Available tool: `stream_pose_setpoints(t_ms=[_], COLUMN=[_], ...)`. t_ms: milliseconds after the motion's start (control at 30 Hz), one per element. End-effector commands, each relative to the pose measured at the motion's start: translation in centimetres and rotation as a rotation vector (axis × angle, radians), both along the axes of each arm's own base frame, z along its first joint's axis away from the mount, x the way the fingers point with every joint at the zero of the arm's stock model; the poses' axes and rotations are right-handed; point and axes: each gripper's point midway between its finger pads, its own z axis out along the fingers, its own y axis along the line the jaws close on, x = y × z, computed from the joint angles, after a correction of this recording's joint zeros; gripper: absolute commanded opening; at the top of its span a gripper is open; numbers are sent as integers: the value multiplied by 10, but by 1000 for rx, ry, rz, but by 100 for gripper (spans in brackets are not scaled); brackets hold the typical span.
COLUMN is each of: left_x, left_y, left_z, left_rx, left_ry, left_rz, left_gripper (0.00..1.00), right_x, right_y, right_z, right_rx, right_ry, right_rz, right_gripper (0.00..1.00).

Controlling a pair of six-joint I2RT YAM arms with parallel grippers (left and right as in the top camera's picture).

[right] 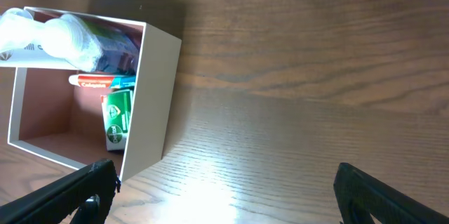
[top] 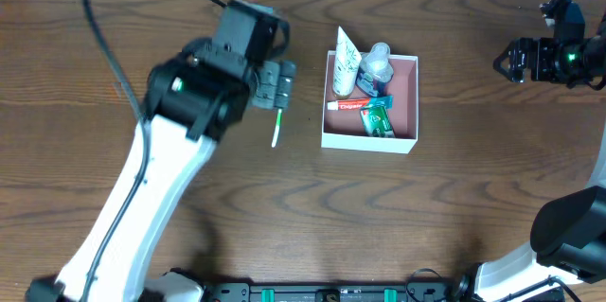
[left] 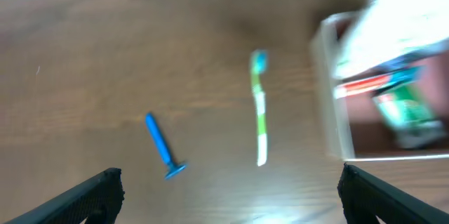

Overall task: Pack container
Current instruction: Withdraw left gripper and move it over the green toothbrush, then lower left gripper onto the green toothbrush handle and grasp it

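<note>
The container (top: pixel 367 141), a shallow square box with white walls and a pink inside, stands right of the table's middle. It holds a white tube (top: pixel 345 61), a clear bottle (top: pixel 377 65), a red toothpaste (top: pixel 352 105) and a green box (top: pixel 378 120). A green toothbrush (top: pixel 277 128) lies left of it. My left gripper (top: pixel 276 82) hovers open high above the toothbrush. The blurred left wrist view shows the toothbrush (left: pixel 259 108), a blue razor (left: pixel 163 147) and the container (left: pixel 328 97) ahead of the open, empty jaws (left: pixel 228 196). My right gripper (top: pixel 516 59) is open at the far right.
The right wrist view shows the container (right: pixel 151 90) to the left of my open right jaws (right: pixel 224 189), with bare wood under them. The left arm's white link (top: pixel 133 207) crosses the left half of the table. The razor is hidden in the overhead view.
</note>
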Motion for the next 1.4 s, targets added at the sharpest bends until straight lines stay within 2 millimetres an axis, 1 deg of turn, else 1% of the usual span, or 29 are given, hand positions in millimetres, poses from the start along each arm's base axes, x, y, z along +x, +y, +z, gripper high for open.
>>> stream_pose_setpoints(t_ms=[0,67,100,133,300,500,667,700,767,833,900,1133,1267,1367], left_x=[7,11,14,15,21,23,26,27,26,27,30,43,40,36], left_y=[7,7,7,6,4,3,4,4,-5,-12,-15,-17,-16,-14], left_z=[-41,-59,-71,-78,-122,-162,-188,-192,-201,-205,-206,-207,-215,-227], left_rx=[1,-15,-20,-21,9,44,62,60,29,-5,-16,-31,-24,-15], left_ry=[139,200,237,258,379,481,535,542,567,575,565,521,543,571], left_rz=[5,10,14,15,21,28,37,35,-12,-34,-37,-38,-34,-31], left_gripper=[98,98,98,98,98,98,98,98,98,98,98,98,98,98], right_x=[1,1,1,1,1,1,1,1,1,1,1,1,1,1], right_y=[5,5,5,5,5,5,5,5,5,5,5,5,5,5], right_z=[2,2,2,2,2,2,2,2,2,2,2,2,2,2], right_rx=[15,15,15,15,15,14,15,15,14,15,15,15,15,15], right_ry=[-3,-3,-3,-3,-3,-3,-3,-3,-3,-3,-3,-3,-3,-3], right_rz=[2,2,2,2,2,2,2,2,2,2,2,2,2,2], right_gripper=[99,99,99,99,99,99,99,99,99,99,99,99,99,99])
